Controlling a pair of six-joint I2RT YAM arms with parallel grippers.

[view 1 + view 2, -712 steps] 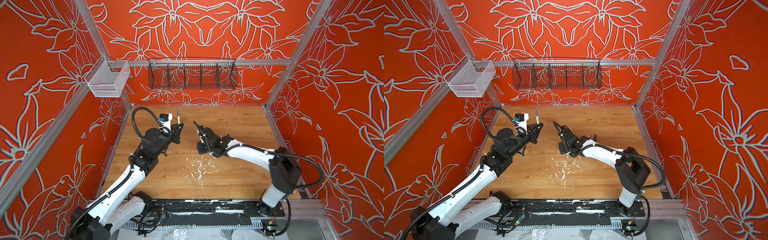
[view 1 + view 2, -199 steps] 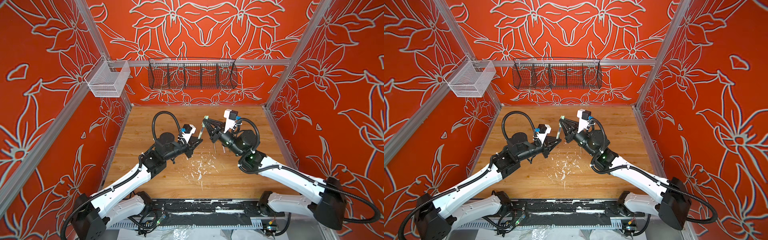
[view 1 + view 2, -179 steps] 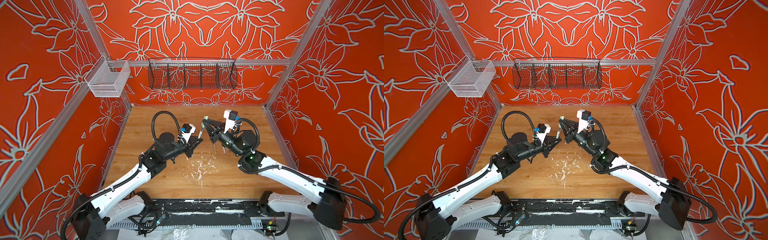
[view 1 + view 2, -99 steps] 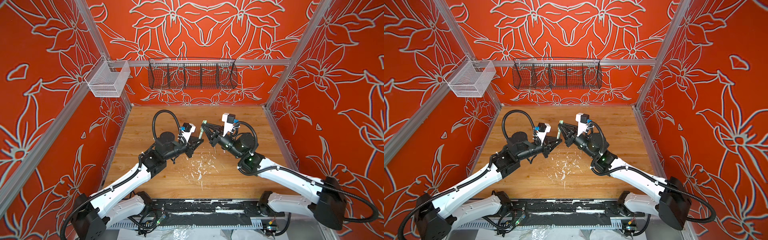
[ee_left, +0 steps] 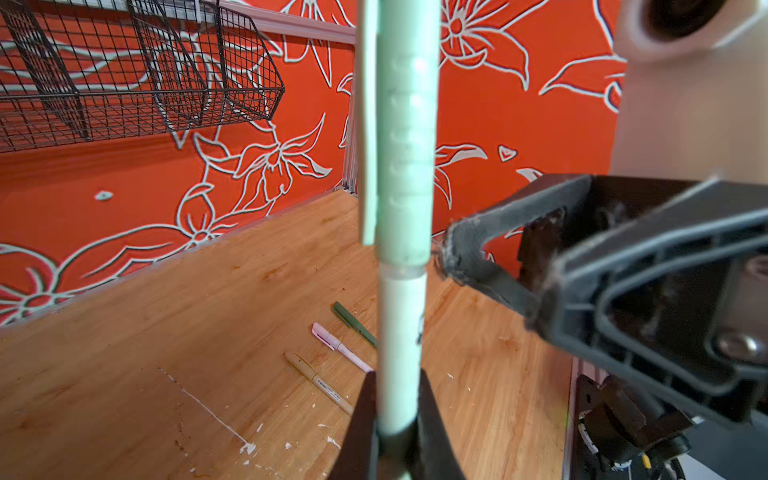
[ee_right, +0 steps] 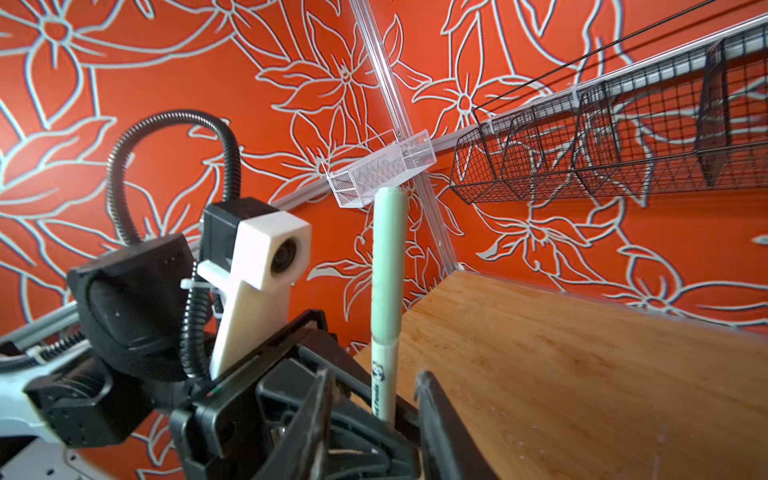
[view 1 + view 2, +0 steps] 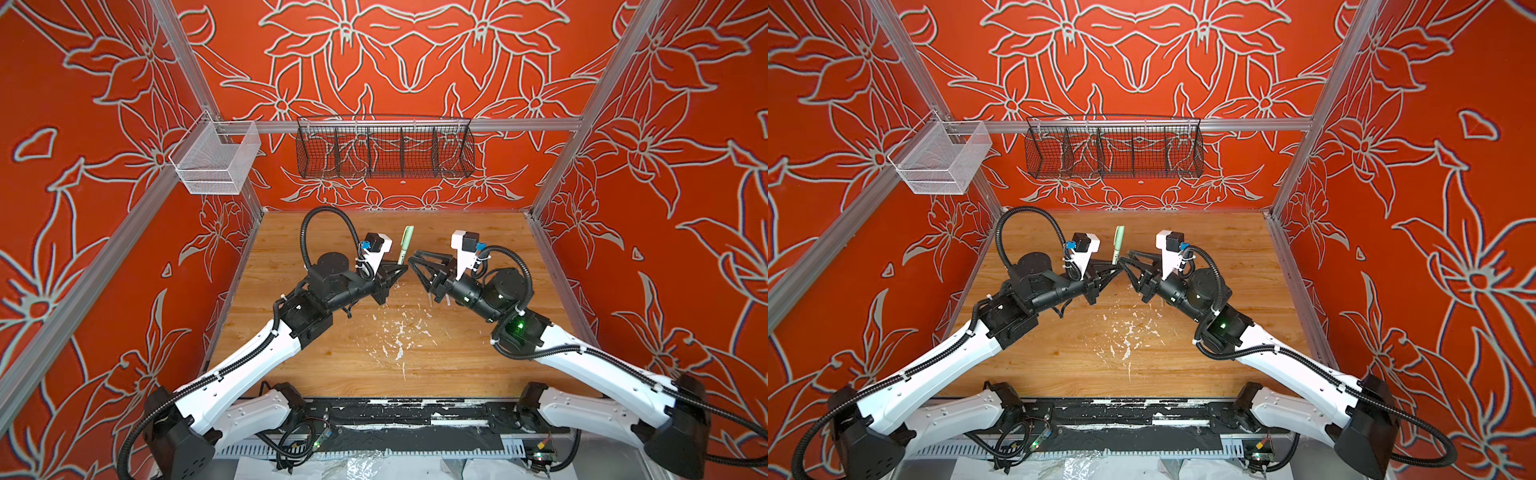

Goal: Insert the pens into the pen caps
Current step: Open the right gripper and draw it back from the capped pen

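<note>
Holding pale green pen (image 5: pixel 400 332) upright, left gripper (image 5: pixel 397 432) clamps barrel, pale green cap (image 5: pixel 409 145) seated on top. Right gripper (image 7: pixel 415 268) alongside, jaws parted, empty. Tan pen (image 5: pixel 318 380), pink pen (image 5: pixel 338 345), dark green pen (image 5: pixel 353 320) on table (image 5: pixel 166 332).

An upright pen (image 7: pixel 404 245) is held by its lower end in the left hand (image 7: pixel 398 271), above the middle of the tabletop (image 7: pixel 478 357), toward the back. A cap (image 5: pixel 399 145) is seated on the pen's upper end. The right hand (image 7: pixel 417 267) is placed just to the right of this pen, with its jaws parted. Three other pens (image 5: pixel 340 347) are laid side by side on the tabletop. A wire basket (image 7: pixel 384 151) is hung on the back wall, and a mesh bin (image 7: pixel 216 162) at the left rear corner.
</note>
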